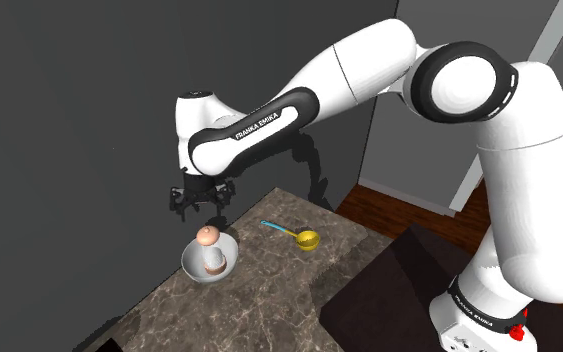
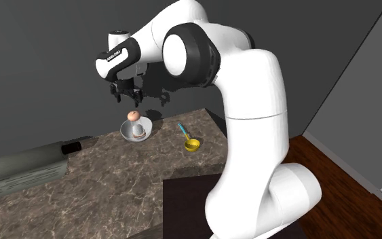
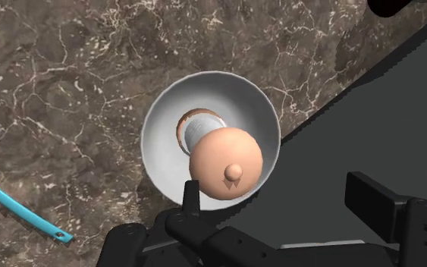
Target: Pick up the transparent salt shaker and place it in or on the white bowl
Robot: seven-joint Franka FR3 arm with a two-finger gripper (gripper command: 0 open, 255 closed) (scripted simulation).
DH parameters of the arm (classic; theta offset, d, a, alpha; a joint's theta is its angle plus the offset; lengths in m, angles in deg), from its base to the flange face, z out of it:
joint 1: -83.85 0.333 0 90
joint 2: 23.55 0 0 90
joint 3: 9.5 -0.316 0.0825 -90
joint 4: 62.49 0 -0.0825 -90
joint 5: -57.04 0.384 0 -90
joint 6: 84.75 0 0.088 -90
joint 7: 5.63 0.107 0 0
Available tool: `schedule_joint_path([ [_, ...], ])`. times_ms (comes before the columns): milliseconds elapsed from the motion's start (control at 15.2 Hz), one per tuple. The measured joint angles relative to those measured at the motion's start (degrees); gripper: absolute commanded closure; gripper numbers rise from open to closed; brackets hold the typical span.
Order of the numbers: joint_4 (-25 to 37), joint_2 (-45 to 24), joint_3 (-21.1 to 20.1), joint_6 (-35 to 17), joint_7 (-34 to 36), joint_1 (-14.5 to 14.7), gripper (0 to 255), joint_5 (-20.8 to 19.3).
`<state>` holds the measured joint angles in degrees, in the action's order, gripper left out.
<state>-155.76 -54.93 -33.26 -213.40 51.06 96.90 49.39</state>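
Shaker (image 1: 209, 252) upright inside the white bowl (image 1: 190, 264), pincer (image 1: 201, 206) empty above it.
Its long axis is vertical, tan domed cap up; in the shoulder view it lies at 6 o'clock from the pincer, apart from it. The wrist view shows the black fingers (image 3: 191, 199) spread wide, clasping nothing. A blue-handled yellow spoon (image 1: 295, 235) rests on the marbled tabletop (image 1: 269, 295) at 3 o'clock from the bowl. Placement looks done; a straight rise should clear the cap.

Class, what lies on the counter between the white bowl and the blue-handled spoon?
Only bare marbled counter, seen in the shoulder view; the white bowl and the blue-handled spoon sit apart.
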Motion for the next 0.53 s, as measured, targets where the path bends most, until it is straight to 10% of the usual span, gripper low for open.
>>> schedule_joint_path([
  [528, 0.9, 2.7, -0.6, 3.5, -0.8, -1.0, 0, 1.1],
])
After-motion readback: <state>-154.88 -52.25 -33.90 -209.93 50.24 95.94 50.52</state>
